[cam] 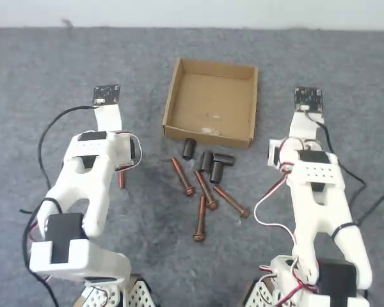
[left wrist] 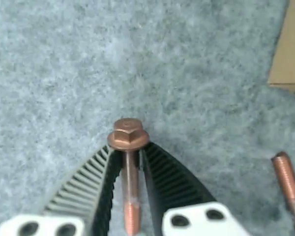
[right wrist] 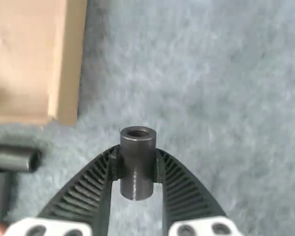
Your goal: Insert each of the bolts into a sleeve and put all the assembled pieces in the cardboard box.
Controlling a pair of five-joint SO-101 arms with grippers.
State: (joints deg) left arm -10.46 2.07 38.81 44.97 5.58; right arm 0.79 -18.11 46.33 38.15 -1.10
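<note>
The left gripper [left wrist: 129,150] clamps one bolt [left wrist: 128,135], its head just past the fingertips, the right gripper [right wrist: 137,155] pinches one sleeve [right wrist: 136,172], and between them lie four bolts [cam: 200,219], then four sleeves [cam: 189,148], then one cardboard box [cam: 205,135].

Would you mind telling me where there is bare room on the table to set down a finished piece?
Bare carpet lies between the left arm and the cardboard box, and again off the box's other side, beyond the right arm. The box floor is bare too. Crowded: the strip just in front of the box, where sleeves and bolts lie.
</note>
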